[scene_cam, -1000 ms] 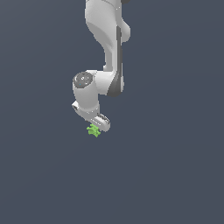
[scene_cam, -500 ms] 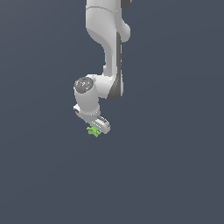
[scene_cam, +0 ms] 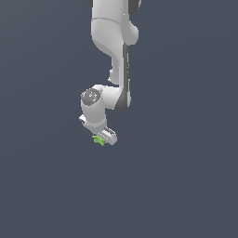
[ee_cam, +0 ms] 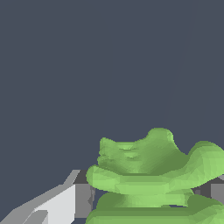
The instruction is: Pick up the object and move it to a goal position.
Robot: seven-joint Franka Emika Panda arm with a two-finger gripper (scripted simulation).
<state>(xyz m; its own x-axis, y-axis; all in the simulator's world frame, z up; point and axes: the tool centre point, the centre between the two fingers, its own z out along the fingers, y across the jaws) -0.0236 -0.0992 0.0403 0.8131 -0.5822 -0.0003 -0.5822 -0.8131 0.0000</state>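
Fingers look still open around the green lump, which sits right between them (huge in the wrist view). Grab isn't done yet; closing on it, then carrying it to the goal is left.

Arm coming down from the top of the exterior view, pincer at its lower end, object directly under the pincer and touching it, in the wrist view object between the fingers
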